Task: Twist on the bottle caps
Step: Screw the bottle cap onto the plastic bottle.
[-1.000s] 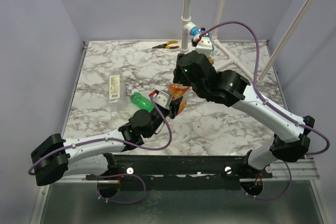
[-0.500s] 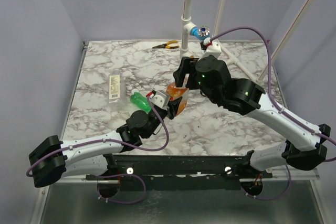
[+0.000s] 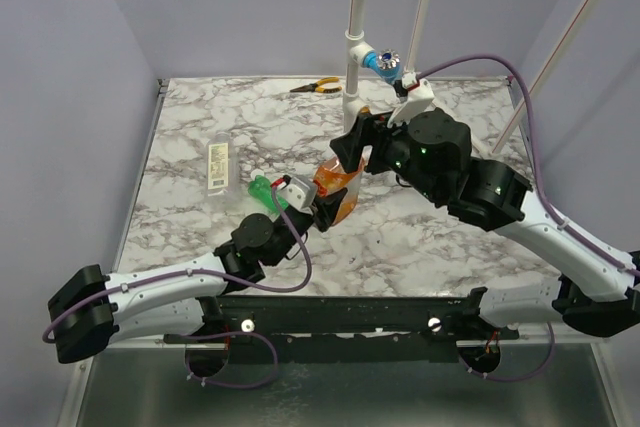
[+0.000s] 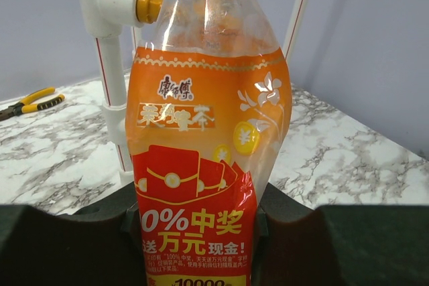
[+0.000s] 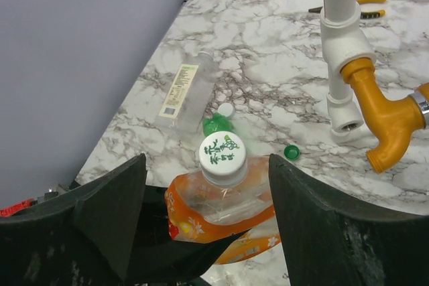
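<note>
My left gripper [image 3: 318, 209] is shut on the lower body of the wide orange bottle [image 3: 337, 187] and holds it upright; the bottle fills the left wrist view [image 4: 208, 132] between the fingers [image 4: 80, 246]. A white printed cap [image 5: 223, 152] sits on its neck. My right gripper [image 5: 206, 189] is open just above that cap and is not touching it; it also shows in the top view [image 3: 362, 142]. The slim green bottle [image 5: 216, 125] lies on the table with a small white cap [image 5: 226, 109] beside it. A dark green cap [image 5: 291, 151] lies loose. The clear bottle [image 3: 217, 165] lies at the left.
The white pipe frame [image 3: 358, 37] stands at the back with a blue tap handle [image 3: 383, 60] and an orange tap [image 5: 385, 122] close to my right gripper. Yellow-handled pliers [image 3: 315, 87] lie at the far edge. Purple walls enclose the table.
My right gripper has risen and opened wider above the orange bottle's top, leaving the white cap on the neck. The left gripper still holds the bottle.
</note>
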`<state>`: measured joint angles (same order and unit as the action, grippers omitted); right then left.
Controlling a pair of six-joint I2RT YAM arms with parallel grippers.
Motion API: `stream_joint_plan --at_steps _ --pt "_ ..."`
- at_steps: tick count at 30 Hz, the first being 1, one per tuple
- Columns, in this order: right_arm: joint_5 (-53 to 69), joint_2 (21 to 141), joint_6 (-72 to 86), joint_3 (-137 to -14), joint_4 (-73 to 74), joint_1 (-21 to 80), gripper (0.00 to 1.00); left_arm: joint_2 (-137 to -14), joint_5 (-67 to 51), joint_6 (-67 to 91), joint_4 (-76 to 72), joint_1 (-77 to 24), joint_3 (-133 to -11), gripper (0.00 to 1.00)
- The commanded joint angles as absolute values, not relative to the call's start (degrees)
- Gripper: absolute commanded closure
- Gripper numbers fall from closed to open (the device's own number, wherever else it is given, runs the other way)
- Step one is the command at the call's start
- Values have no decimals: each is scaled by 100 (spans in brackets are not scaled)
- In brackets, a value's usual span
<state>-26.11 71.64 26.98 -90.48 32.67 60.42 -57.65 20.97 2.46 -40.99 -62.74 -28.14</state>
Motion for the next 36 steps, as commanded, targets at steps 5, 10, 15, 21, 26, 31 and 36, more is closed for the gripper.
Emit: stream_joint_plan --at_steps 5,10,15,21,26,31,36 --pt "-1428 6802 2350 -8897 3044 5595 22 -5382 1625 431 -4073 -6251 -2564 100" --pt "-456 6738 2330 -8768 2910 5183 22 -5126 1408 510 -4018 -6249 -2439 100" --pt "151 6695 2225 -8637 2725 5136 23 -4812 1099 586 -3900 -6249 -2391 100" --pt "495 6663 2108 -8596 2585 5124 26 -4696 852 681 -3797 -6247 -2376 100" --pt "640 6635 2059 -8550 2486 5126 32 -4707 767 703 -3789 -6240 -2401 100" --pt "631 6623 2021 -8478 2505 5126 34 -4696 703 738 -3788 -6234 -2434 100" --pt "633 6623 2008 -8429 2530 5125 37 -4669 679 756 -3788 -6231 -2445 100"
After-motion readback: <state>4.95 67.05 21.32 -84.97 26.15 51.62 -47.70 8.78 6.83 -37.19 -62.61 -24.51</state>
